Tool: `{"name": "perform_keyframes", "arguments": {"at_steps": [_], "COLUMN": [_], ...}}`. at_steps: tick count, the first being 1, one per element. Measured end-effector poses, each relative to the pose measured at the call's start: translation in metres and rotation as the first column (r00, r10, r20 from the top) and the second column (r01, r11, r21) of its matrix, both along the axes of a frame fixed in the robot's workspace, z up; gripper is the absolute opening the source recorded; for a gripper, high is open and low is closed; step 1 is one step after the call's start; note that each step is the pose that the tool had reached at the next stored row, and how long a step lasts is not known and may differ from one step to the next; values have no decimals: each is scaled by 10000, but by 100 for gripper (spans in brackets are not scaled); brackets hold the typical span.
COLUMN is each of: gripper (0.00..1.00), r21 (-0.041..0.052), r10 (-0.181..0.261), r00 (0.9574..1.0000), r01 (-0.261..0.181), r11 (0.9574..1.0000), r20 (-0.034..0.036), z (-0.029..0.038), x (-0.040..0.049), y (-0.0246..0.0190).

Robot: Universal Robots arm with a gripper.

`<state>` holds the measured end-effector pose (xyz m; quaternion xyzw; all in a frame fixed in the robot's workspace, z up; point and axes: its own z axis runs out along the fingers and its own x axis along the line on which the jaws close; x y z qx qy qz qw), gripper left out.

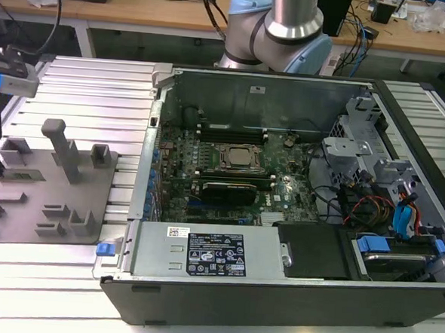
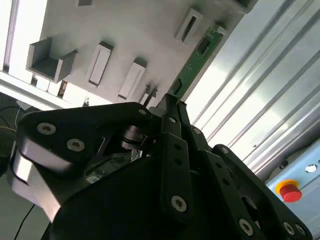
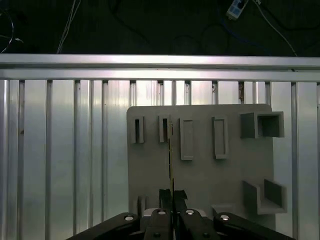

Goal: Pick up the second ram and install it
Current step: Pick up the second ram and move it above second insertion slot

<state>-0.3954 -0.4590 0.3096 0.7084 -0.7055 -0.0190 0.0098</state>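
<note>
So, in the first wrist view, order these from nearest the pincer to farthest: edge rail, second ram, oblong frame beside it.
1. second ram, held in the pincer.
2. oblong frame, beside the ram on the tray.
3. edge rail, beyond the tray.

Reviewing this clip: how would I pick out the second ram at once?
Find the grey tray with upright posts on the ribbed metal table. Beside its row of slotted posts, in the second wrist view, runs the second ram, one end between the gripper's fingertips. It is a thin green circuit-board strip; everything around it is grey.
</note>
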Motion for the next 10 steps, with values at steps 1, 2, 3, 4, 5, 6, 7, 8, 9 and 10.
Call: {"name": "perform_keyframes", "arguments": {"at_steps": [1,2,3,4,5,6,7,8,9,10], "gripper": [13,13,13,13,13,13,13,13,13,13], "r21": [0,0,0,-1,1,0,0,0,0,0], "r10": [0,0,-1,0,0,0,0,-1,0,0], "r00": [10000,10000,10000,10000,10000,10000,10000,10000,10000,10000], "r01": [0,0,1,0,0,0,0,1,0,0], "r11": [10000,10000,10000,10000,10000,10000,10000,10000,10000,10000], "r20": [1,0,0,0,1,0,0,0,0,-1], "z": [85,176,270,320,424,482,520,564,591,626], "x": [0,0,0,0,0,0,0,0,0,0], "y": [0,0,0,0,0,0,0,0,0,0]}}
